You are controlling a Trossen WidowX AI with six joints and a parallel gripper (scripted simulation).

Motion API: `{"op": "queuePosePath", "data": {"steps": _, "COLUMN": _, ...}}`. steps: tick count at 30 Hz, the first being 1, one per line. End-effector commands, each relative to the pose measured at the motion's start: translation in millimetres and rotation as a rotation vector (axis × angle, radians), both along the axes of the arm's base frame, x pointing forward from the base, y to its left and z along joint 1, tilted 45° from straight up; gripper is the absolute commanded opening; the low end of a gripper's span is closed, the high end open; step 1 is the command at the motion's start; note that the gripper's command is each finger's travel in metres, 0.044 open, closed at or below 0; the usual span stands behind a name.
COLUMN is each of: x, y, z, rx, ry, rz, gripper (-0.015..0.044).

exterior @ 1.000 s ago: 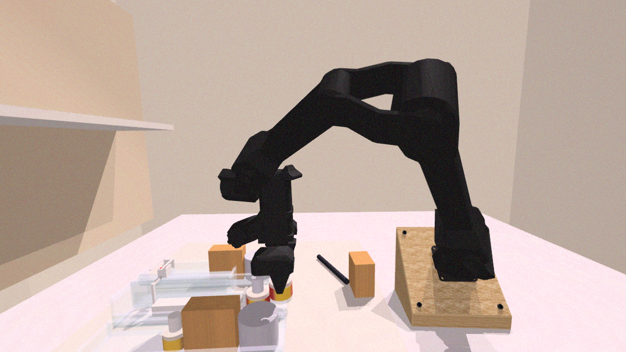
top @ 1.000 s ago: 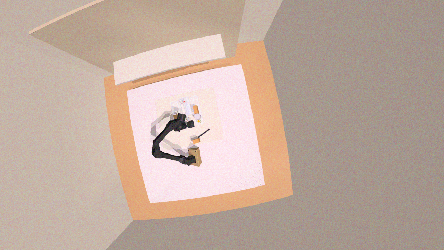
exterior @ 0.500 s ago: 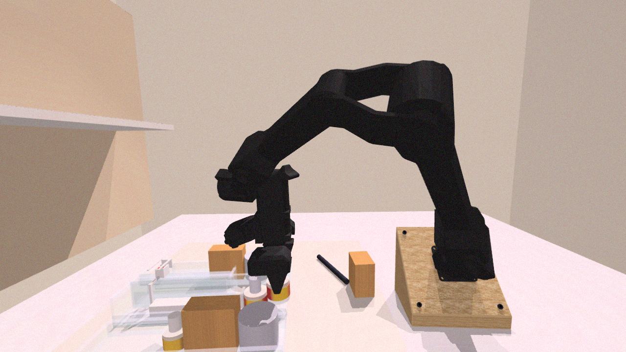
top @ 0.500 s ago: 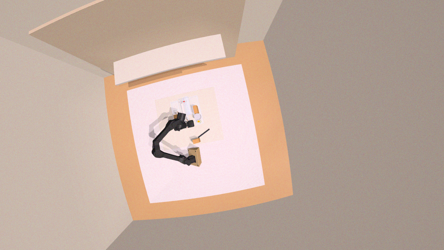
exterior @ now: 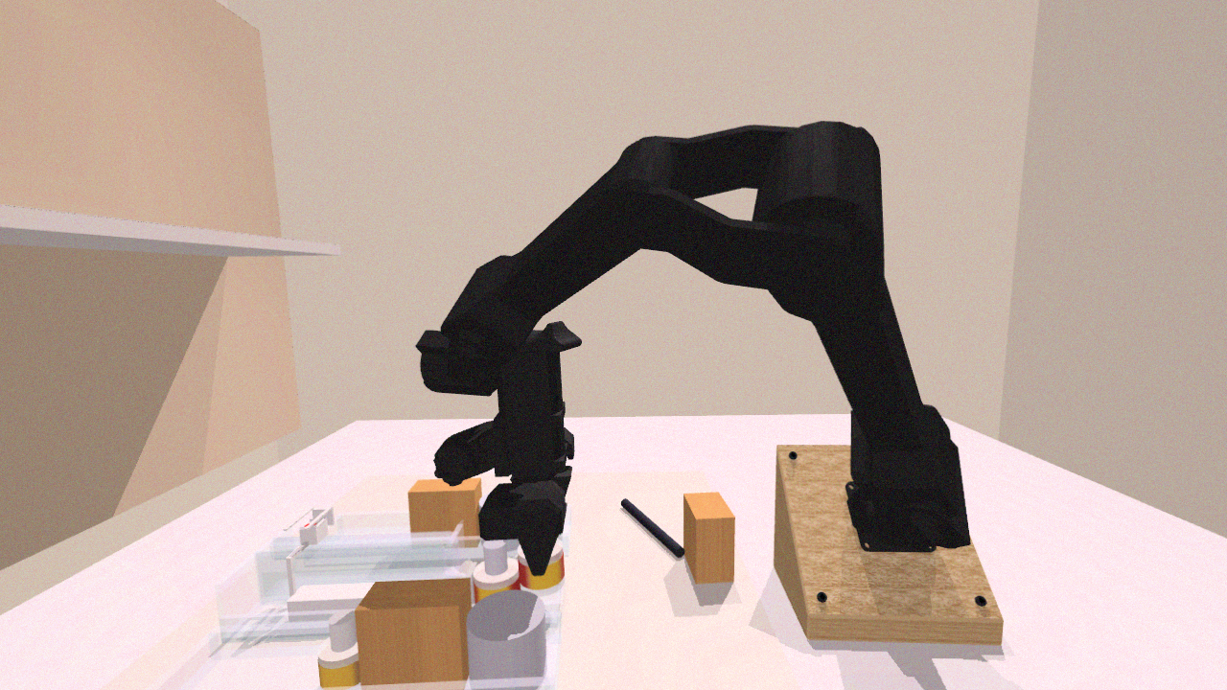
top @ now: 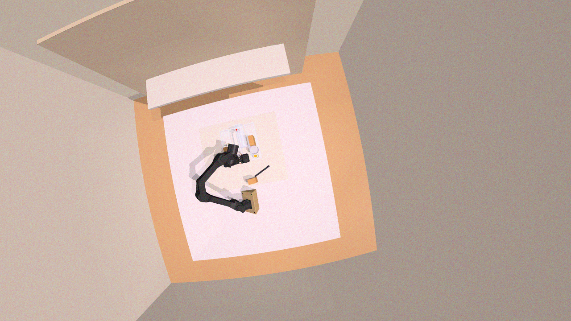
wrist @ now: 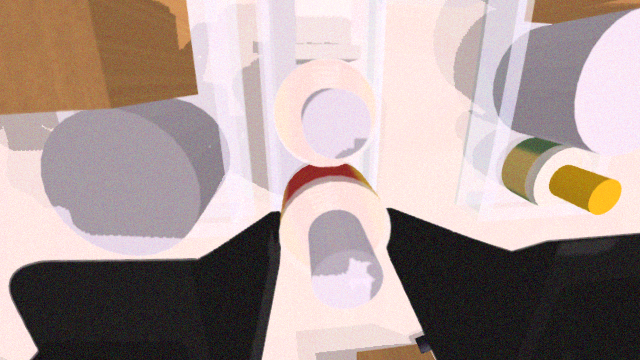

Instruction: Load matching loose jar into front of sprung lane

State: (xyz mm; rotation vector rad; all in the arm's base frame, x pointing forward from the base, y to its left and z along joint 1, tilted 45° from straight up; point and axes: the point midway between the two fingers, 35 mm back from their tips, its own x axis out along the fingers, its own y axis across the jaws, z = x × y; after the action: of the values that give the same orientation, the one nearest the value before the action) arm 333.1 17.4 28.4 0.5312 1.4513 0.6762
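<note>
My gripper (exterior: 539,563) (wrist: 331,219) is shut on a jar (exterior: 554,572) (wrist: 300,212) with a red-and-yellow band, white shoulder and grey cap, held upright. The matching jar (exterior: 496,573) (wrist: 292,112) stands between the clear walls of the sprung lane (wrist: 282,30), straight ahead of the held one. The two jars appear to touch or nearly touch in the wrist view. The held jar is at the lane's front end. A pale pusher plate (wrist: 327,52) shows just behind the lane jar. The front stop and the held jar's base are hidden, so its height over the lane floor is unclear.
A wooden block (exterior: 411,634) (wrist: 145,55) and grey cylinder (exterior: 506,643) (wrist: 120,175) stand on one side. A grey cylinder (wrist: 540,85) and green-banded, yellow-capped jar (wrist: 520,170) stand on the other. A black rod (exterior: 652,527) and upright block (exterior: 709,540) are near the arm base.
</note>
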Motion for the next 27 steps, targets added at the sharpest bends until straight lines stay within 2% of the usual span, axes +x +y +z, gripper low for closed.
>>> {"op": "queuePosePath", "data": {"steps": 1, "x": 9.0, "y": -0.2, "z": 5.4, "rx": 0.009, "ry": -0.025, "rz": -0.009, "gripper": 0.0}}
{"op": "queuePosePath", "data": {"steps": 27, "x": 12.4, "y": 0.3, "z": 6.0, "rx": 0.01, "ry": -0.025, "rz": -0.009, "gripper": 0.0}}
